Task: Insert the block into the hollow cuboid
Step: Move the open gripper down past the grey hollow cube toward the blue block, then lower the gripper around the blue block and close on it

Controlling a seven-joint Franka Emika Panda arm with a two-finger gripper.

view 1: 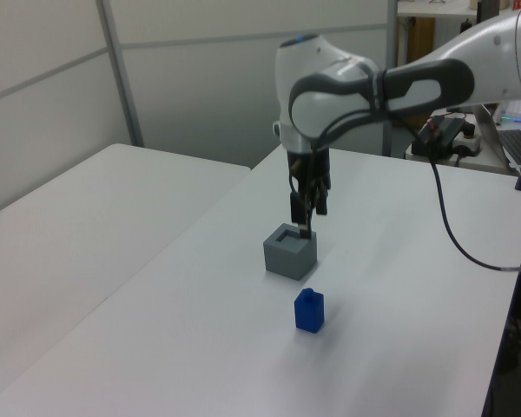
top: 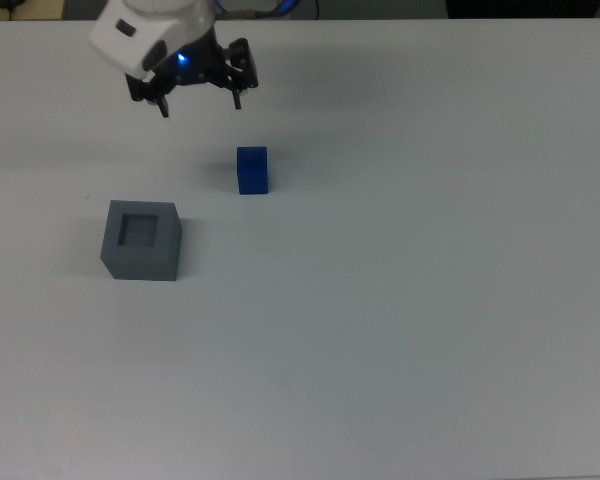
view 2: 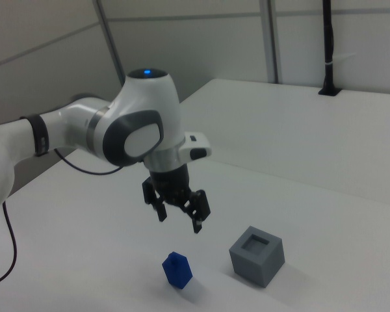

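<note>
white arm hangs bent over the desk [top: 400, 300], fingers [view 2: 197, 225] spread wide and empty, above the blue block [view 2: 177, 269].
</note>
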